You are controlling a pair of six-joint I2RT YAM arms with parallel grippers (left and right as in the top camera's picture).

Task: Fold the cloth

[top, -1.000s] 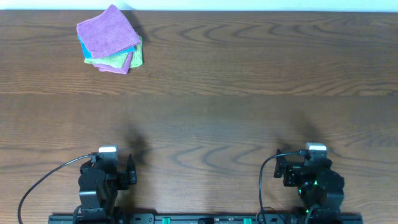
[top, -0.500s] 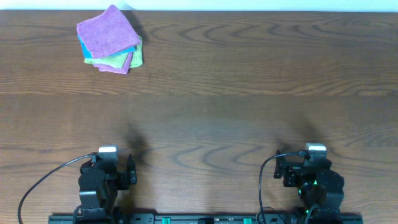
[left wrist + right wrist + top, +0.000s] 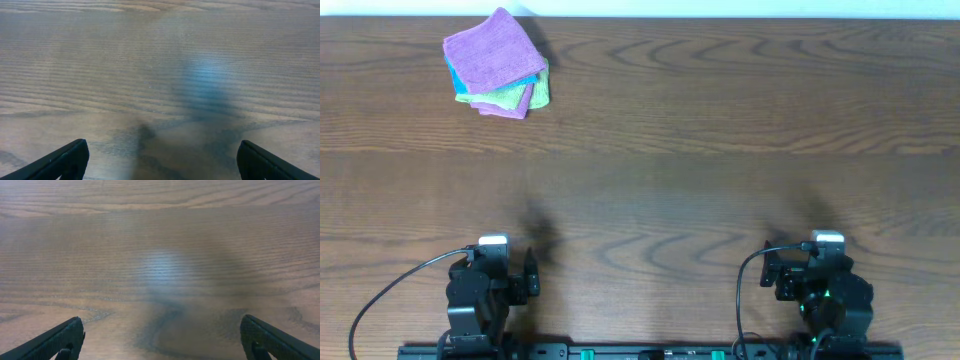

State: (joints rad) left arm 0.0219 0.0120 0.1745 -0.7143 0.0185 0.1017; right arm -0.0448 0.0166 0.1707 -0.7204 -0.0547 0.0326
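Note:
The lilac cloth (image 3: 492, 48) lies folded on top of a small stack at the table's far left corner, seen only in the overhead view. My left gripper (image 3: 508, 268) rests at the near left edge, far from the stack. In its wrist view it (image 3: 162, 152) is open, with only bare wood between the fingertips. My right gripper (image 3: 812, 265) rests at the near right edge. In its wrist view it (image 3: 161, 329) is open and empty over bare wood.
Under the lilac cloth lie a bright blue folded cloth (image 3: 528, 82), a light green folded cloth (image 3: 505, 96) and a purple layer (image 3: 516, 108) at the bottom. The wooden table (image 3: 720, 150) spans the view; a black rail runs along its near edge.

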